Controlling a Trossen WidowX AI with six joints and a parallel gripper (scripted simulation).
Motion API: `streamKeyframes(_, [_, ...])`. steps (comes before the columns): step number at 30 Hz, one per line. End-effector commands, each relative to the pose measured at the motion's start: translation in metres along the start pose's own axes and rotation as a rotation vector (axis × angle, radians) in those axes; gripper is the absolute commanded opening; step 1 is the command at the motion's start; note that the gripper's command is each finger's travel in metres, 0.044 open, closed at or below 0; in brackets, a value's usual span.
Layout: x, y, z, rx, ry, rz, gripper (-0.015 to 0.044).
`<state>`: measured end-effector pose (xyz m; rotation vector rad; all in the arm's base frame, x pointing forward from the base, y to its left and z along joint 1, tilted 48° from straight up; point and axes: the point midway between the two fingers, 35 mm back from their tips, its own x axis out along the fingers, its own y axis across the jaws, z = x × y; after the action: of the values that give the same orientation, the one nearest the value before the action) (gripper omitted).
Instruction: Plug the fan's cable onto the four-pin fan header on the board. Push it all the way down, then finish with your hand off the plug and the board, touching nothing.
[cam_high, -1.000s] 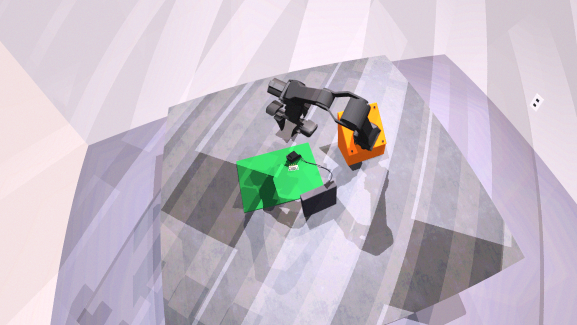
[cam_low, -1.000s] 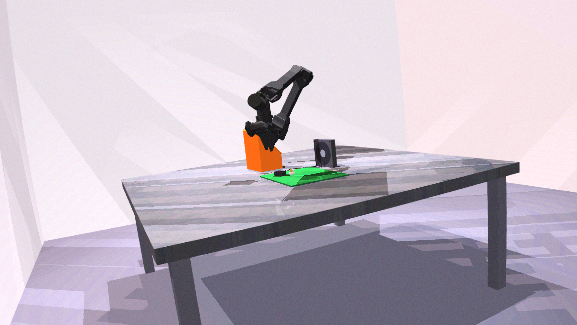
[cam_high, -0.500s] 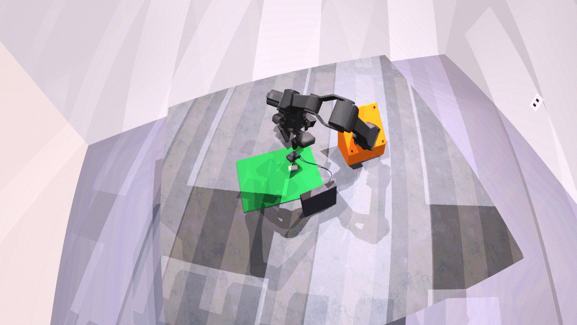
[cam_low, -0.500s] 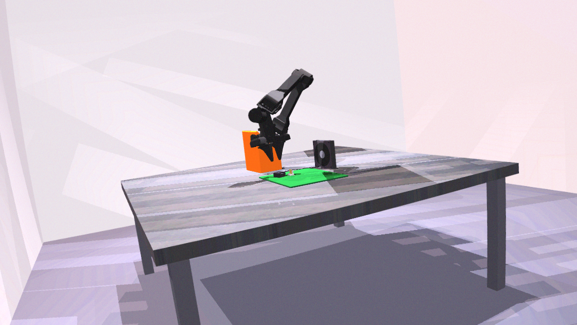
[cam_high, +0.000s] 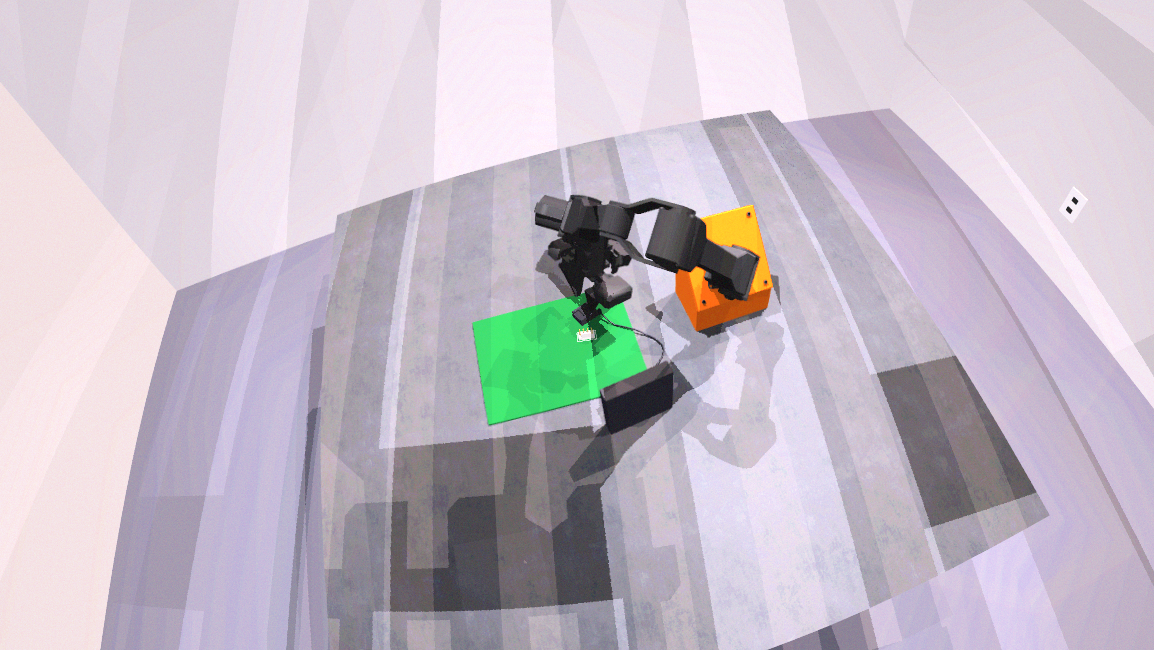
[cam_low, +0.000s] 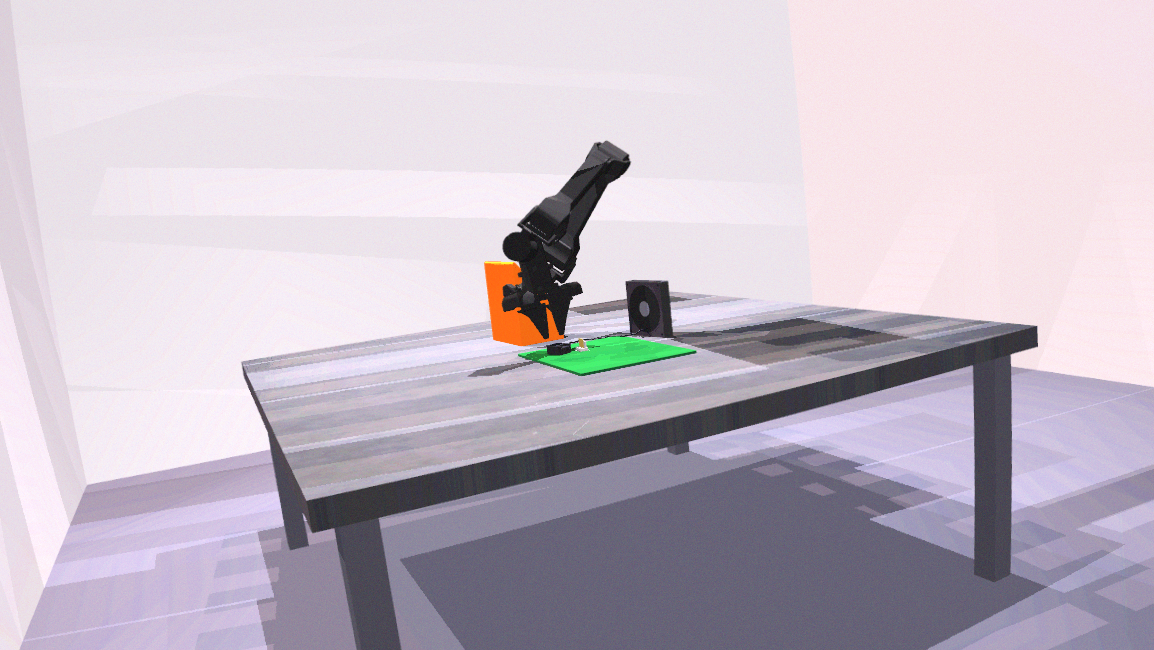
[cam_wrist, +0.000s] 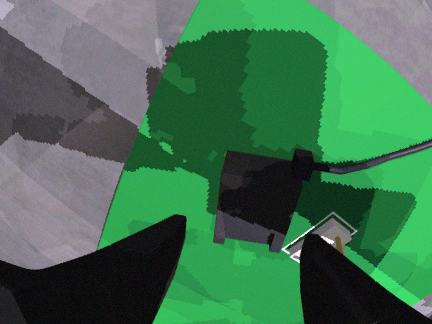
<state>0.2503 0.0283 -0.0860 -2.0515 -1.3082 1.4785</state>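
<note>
The black plug (cam_high: 583, 314) (cam_low: 558, 348) (cam_wrist: 260, 195) lies on the green board (cam_high: 516, 347) (cam_low: 646, 352) (cam_wrist: 370, 100), beside the white fan header (cam_high: 593, 335) (cam_low: 581, 348) (cam_wrist: 341, 230). It is not on the pins. The dark cable (cam_high: 646, 333) (cam_wrist: 375, 157) runs from it to the fan. My gripper (cam_low: 553, 335) (cam_wrist: 244, 237) is open and empty, pointing down a little above the plug. In the wrist view the right finger hides part of the header and most of its pins.
The dark fan (cam_high: 637, 399) (cam_low: 648, 308) stands upright at the board's edge. An orange block (cam_high: 730, 310) (cam_low: 504, 314) with a sloped face stands on the table (cam_high: 452, 226) (cam_low: 387, 411) near the arm. In the top view, part of the arm passes over it.
</note>
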Motion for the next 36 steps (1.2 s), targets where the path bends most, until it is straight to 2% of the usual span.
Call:
streamKeyframes(1, [0.008,-0.002,0.003,0.011,0.0,-0.008,0.021])
streamKeyframes(19, [0.03,-0.004,0.009,0.011,0.001,-0.011,0.021])
streamKeyframes(23, [0.028,-0.002,0.008,0.002,-0.001,-0.005,0.0105])
streamKeyframes(33, [0.028,-0.002,0.008,0.002,-0.001,-0.005,0.0038])
streamKeyframes(34, [0.028,-0.002,0.008,0.002,-0.001,-0.005,0.0012])
streamKeyframes(36, [0.024,-0.001,0.007,0.003,-0.002,-0.005,0.0])
